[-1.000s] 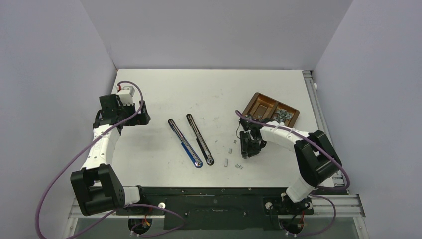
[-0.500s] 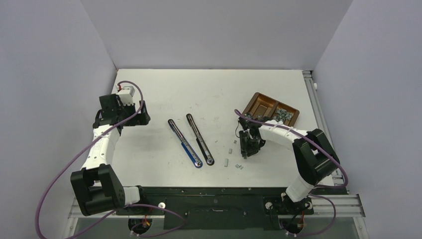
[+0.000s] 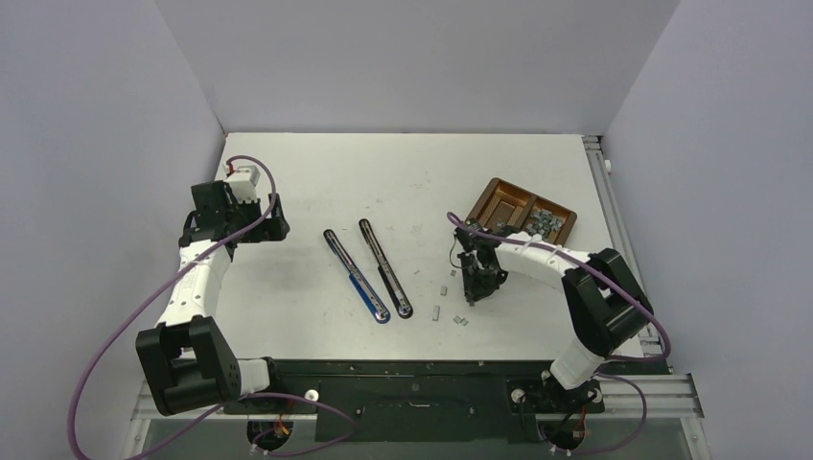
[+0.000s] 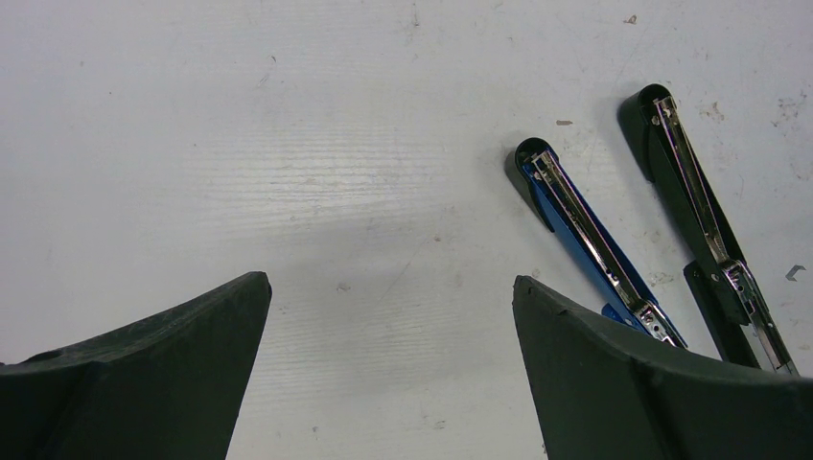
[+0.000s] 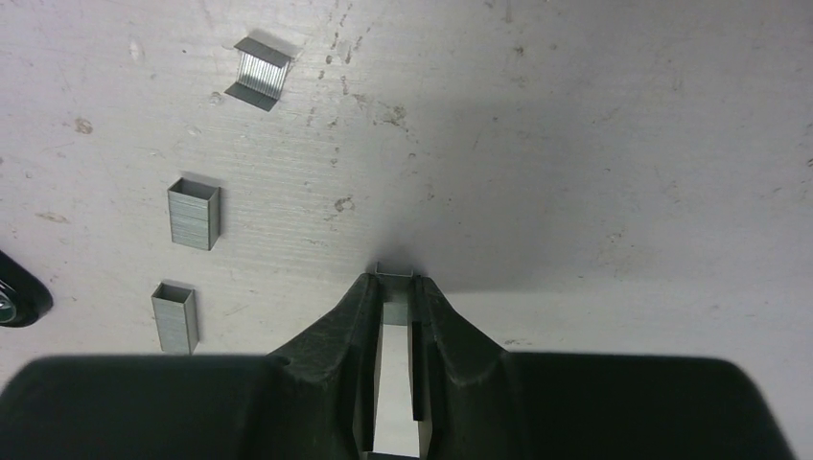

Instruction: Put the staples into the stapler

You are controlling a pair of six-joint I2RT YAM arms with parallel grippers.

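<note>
Right hand (image 5: 397, 287): fingers nearly together, clamped on staple block (image 5: 396, 271) at very tips, low over worktop (image 3: 412, 172). Block: small, silver-grey, U-shaped in section, fine ribbing of joined staples. Three loose staples (image 5: 194, 215) of same kind lie on worktop left of it, well apart from each other. More staples heaped in right compartment of brown tray (image 3: 499, 196). Left hand (image 4: 390, 281): fingers wide apart, holding nothing. Blue stapler (image 4: 585, 240) and black stapler (image 4: 700, 220) lie opened, side by side.
</note>
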